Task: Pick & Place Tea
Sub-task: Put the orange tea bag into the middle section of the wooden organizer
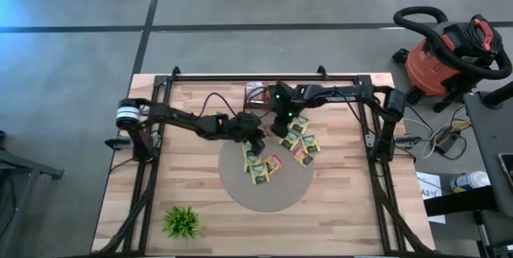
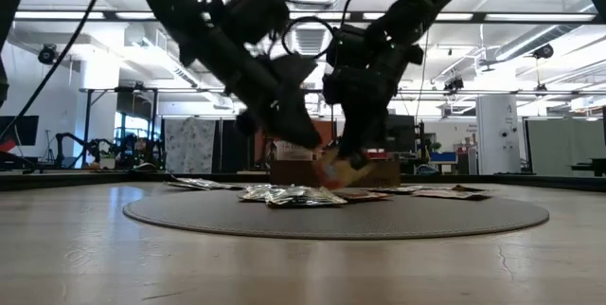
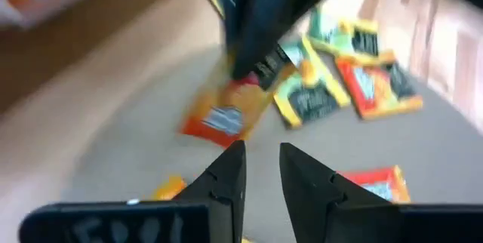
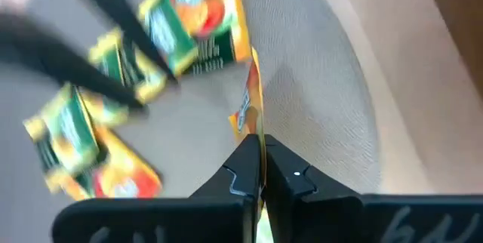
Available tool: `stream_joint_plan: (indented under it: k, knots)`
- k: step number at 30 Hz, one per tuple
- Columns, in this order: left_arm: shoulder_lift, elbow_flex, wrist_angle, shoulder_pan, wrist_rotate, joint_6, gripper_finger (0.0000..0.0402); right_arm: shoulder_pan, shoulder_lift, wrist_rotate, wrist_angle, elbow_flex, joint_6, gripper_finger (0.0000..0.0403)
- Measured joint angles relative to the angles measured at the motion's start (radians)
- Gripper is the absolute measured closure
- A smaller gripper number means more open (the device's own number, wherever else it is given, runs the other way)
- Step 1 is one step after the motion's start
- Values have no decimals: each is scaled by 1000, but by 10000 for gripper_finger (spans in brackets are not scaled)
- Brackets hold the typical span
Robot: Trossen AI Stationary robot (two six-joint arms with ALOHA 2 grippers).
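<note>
- One orange sachet (image 4: 249, 103) hangs edge-on in the right gripper (image 4: 260, 169), jaws shut on its thin rim, above the grey mat (image 1: 276, 198).
- Light, floppy, slick: pinch an edge firmly.
- Other sachets (image 1: 258, 168) lie on the mat; left gripper (image 3: 260, 164) hovers part-open, empty.

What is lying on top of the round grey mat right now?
A scatter of tea sachets, mostly yellow-green, some orange, lies on the mat. The right end effector pinches an orange sachet edge-on. Both arms hide the mat's far part from above.
</note>
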Motion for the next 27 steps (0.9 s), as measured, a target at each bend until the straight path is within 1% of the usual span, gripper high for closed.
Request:
stream_joint_plan:
  k: [2, 5, 11, 16, 22, 27]
  knots:
    - [-34, 0, -3, 0, -39, 5, 324, 2, 0, 13, -73, 31, -89, 394]
    - [-60, 1, 32, 11, -66, 34, 324, 12, 0, 20, -100, 64, -162, 394]
    - [-54, 2, 59, 21, -31, 91, 324, 39, -1, 20, -113, 148, -245, 394]
    - [-54, 2, 50, 21, -31, 131, 324, 51, -1, 27, -201, 205, -336, 394]
    - [-54, 2, 40, 22, -31, 161, 324, 51, -2, 26, -229, 225, -382, 394]
    - [-56, 2, 31, 22, -60, 163, 324, 51, -1, 38, -278, 228, -414, 394]
